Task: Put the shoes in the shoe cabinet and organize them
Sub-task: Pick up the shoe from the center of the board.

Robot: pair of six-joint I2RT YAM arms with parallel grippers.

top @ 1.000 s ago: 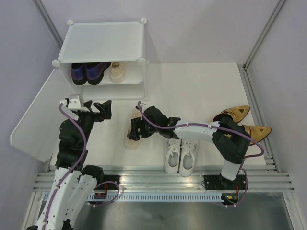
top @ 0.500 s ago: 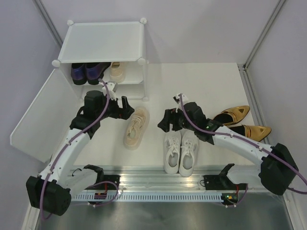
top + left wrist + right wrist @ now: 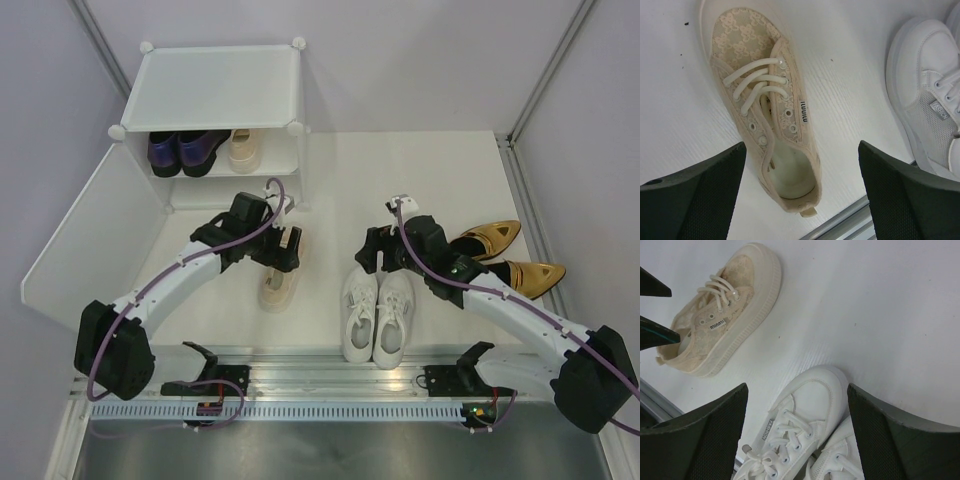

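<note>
top external view: we count two purple loafers [image 3: 185, 150] and one cabinet beige sneaker [image 3: 243, 150] side by side inside the single shoe cabinet [image 3: 220, 85], its door [image 3: 90, 235] swung wide. on the bench [image 3: 420, 170] lie one loose beige sneaker [image 3: 275, 290], two white sneakers [image 3: 378, 320] and two gold heels [image 3: 490, 238]. the bench is white, with pale lilac walls [image 3: 400, 60] and a metal rail [image 3: 330, 375] at its near edge. since a second ago the left tool [image 3: 287, 250] has swung from beside the cabinet to over the loose beige sneaker, fingers apart, while the right tool [image 3: 372, 252], also apart, has pulled back over the white sneakers' toes.
</note>
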